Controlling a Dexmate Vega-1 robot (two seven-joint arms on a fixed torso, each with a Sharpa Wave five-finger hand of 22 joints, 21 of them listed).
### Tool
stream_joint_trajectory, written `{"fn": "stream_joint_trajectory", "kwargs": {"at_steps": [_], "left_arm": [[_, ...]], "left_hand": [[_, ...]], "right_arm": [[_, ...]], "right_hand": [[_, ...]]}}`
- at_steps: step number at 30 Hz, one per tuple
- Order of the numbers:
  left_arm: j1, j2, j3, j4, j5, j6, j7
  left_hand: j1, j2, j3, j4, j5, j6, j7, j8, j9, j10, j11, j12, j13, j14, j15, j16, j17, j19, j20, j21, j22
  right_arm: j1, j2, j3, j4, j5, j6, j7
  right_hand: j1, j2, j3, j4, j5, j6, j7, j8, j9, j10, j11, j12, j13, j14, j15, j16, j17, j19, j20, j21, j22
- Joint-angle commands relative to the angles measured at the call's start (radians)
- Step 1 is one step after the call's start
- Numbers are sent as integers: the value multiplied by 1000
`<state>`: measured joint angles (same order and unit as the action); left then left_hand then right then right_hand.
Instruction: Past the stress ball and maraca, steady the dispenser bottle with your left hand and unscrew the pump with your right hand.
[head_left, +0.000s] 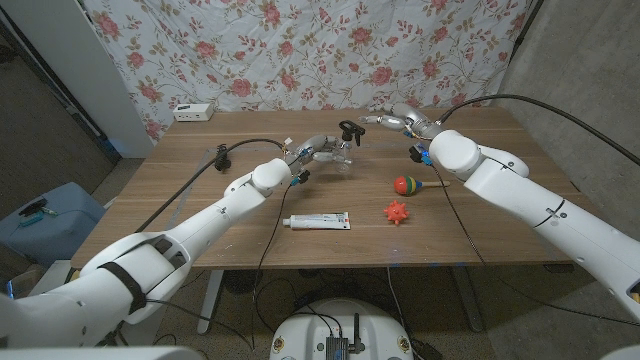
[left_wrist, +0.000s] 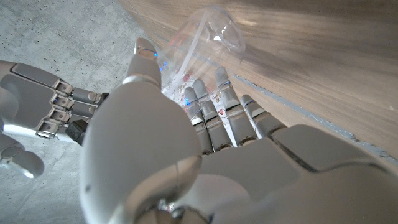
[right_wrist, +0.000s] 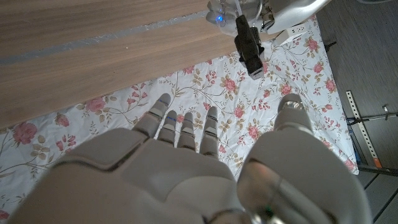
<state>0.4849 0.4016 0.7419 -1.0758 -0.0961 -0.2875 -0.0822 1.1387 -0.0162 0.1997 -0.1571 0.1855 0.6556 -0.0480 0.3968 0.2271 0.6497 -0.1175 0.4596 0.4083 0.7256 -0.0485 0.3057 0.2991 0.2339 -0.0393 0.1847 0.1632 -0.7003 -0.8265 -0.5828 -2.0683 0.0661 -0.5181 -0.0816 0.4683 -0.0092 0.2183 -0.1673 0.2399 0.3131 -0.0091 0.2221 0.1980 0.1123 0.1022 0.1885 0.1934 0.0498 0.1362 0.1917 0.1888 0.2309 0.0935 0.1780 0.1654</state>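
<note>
While my left hand (head_left: 318, 150) wraps its fingers (left_wrist: 211, 102) around the dispenser bottle (head_left: 343, 158), the bottle stands toward the back middle of the desk (head_left: 200, 200), past the maraca (head_left: 407, 185) and the stress ball (head_left: 398, 212). My right hand (head_left: 400, 121) hovers just beside it on the far right, fingers spread and grasping nothing, apart from the pump (head_left: 350, 130). From the right wrist, I see the pump's black nozzle (right_wrist: 250, 46) beyond my fingertips. The bottle is clear plastic with a thin tube inside; the left wrist shows its see-through body (left_wrist: 208, 46) against the wood. A white tube (head_left: 317, 220) lies nearer the desk's front edge.
</note>
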Motion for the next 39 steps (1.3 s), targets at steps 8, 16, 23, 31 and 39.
{"fn": "stream_joint_trajectory", "kwargs": {"at_steps": [8, 16, 23, 31, 39], "left_arm": [[-19, -13, 13, 24, 6, 3, -12], [-27, -22, 18, 43, 5, -6, -18], [-34, -29, 21, 56, 5, -10, -20], [-40, -35, 24, 66, 5, -10, -22], [-47, -46, 31, 84, 3, -14, -31]], "left_hand": [[37, 95, 30, 17, 4, 53, 6, 13, 0, 21, -8, 7, 41, 42, -133, -3, 1, 8, -102, -3, 0], [36, 100, 34, 18, 5, 51, 4, 14, -1, 19, -8, 6, 44, 41, -132, -8, 0, 7, -100, -3, 0], [35, 101, 35, 17, 5, 53, 5, 16, -1, 22, -10, 8, 46, 43, -133, -9, 2, 6, -101, -3, 0], [35, 105, 38, 17, 6, 55, 6, 18, -2, 22, -10, 8, 48, 45, -133, -10, 4, 5, -100, -3, 0], [34, 107, 40, 16, 6, 56, 5, 21, -2, 29, -7, 11, 50, 50, -132, -10, 5, 5, -99, -3, 0]], "right_arm": [[97, 0, -101, -55, -124, -160, 61], [147, 7, -151, -53, -173, -212, 110], [189, 7, -200, -59, -232, -250, 149], [217, 15, -245, -64, -302, -286, 178], [221, 27, -257, -58, -339, -300, 188]], "right_hand": [[59, 8, 34, -9, -2, 54, -18, 24, 10, -23, 4, 1, 2, -2, 20, 2, 2, 3, 21, 8, 2], [101, 9, 53, -13, 0, 82, -45, 35, 14, -37, 0, 0, 3, -20, 12, -2, 2, -3, 25, 6, 2], [129, 7, 65, -15, -1, 102, -58, 43, 16, -42, -3, 1, 3, -24, 11, -2, 2, -4, 24, 7, 2], [157, 6, 78, -17, -2, 125, -66, 53, 18, -42, -5, 3, 3, -23, 10, 0, 2, -4, 24, 7, 2], [179, 5, 87, -17, -4, 139, -70, 59, 20, -39, -5, 5, 3, -20, 9, 3, 2, -3, 23, 8, 2]]}}
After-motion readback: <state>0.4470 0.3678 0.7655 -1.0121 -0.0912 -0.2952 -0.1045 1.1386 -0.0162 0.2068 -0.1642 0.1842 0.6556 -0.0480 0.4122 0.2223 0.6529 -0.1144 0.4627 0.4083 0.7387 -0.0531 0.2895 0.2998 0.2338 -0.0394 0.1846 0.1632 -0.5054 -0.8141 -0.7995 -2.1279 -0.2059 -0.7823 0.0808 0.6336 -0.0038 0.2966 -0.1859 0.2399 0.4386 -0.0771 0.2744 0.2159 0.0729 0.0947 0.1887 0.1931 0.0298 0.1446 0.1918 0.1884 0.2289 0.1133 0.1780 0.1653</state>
